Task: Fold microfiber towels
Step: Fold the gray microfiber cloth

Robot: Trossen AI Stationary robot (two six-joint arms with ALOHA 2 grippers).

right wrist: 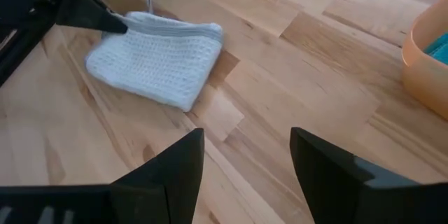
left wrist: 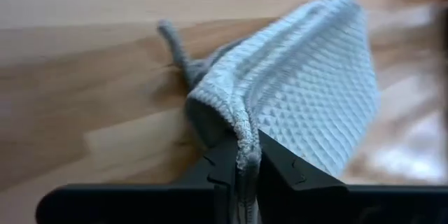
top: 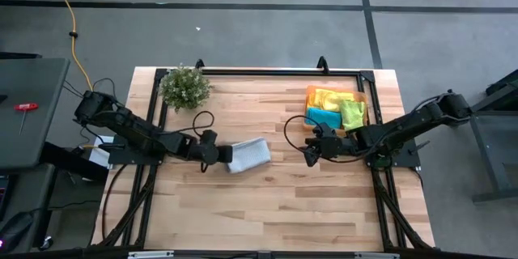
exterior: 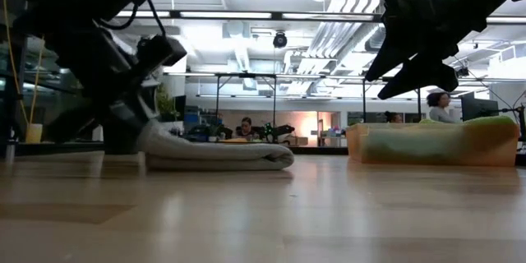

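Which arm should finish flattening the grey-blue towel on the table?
Left. The left pincer is shut on the grey-blue towel, gripping its edge mid-table. The right pincer hangs open above bare wood near the orange tray, apart from that towel.

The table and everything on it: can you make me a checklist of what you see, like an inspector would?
Surface: wooden table, mostly bare.
Job's things: pale grey-blue towel lies folded near the middle; yellow towel, teal towel and lime green towel sit in the orange tray.
Clutter: small leafy plant at the table's far edge, on the left arm's side.
Grippers: left gripper is shut on the grey-blue towel's edge; right gripper hangs open above the table, beside the tray.
Cables: black cable loops near both arms; yellow cable on the floor.
Surroundings: people in the room behind.
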